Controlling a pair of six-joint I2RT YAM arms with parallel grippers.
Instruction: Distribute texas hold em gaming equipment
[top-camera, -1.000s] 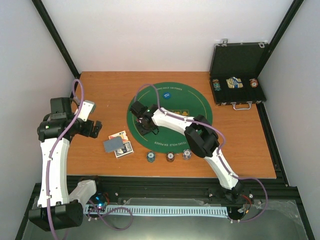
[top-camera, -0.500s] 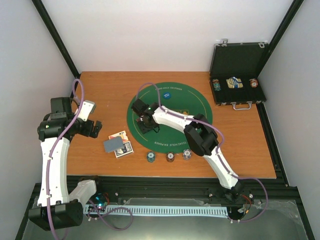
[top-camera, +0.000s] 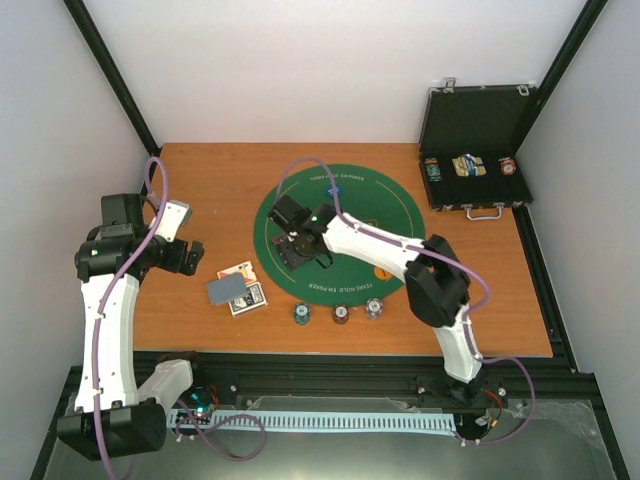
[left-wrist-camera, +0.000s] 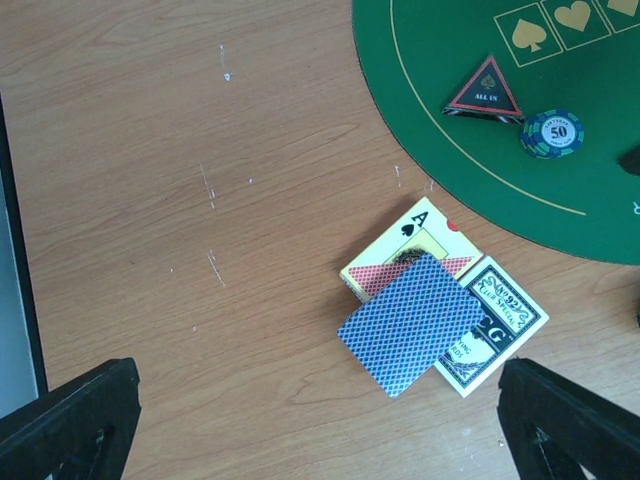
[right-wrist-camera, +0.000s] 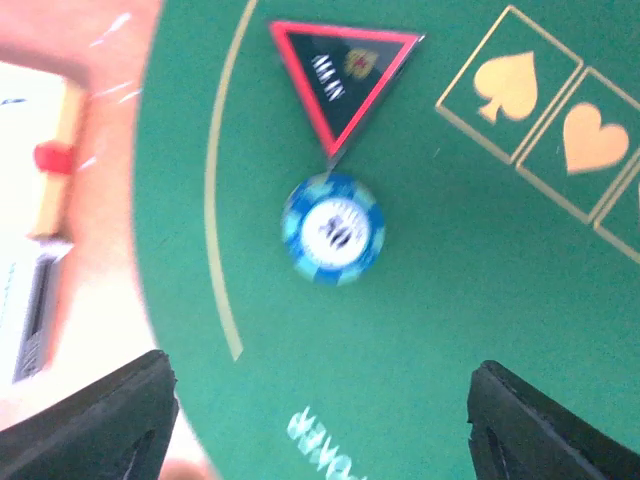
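Blue chip (right-wrist-camera: 333, 228), freed as the right end effector (right-wrist-camera: 322, 398) just spread wide, rests just beside the triangle marker (right-wrist-camera: 345, 72): one placement apparently done.

Bright, even light; blurred chip (right-wrist-camera: 333, 228)

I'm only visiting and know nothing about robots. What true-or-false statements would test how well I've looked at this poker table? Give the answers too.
1. The triangle marker lies on the green mat. True.
2. The blue chip sits on top of the marker. False: it lies flat on the mat beside one of the marker's corners.
3. The right pincer grips the blue chip. False: it is open and the chip lies free.
4. A row of three chips sits on the wooden table, off the mat. True.
5. The black case is closed. False: its lid stands up.
6. The left pincer is open and empty. True.
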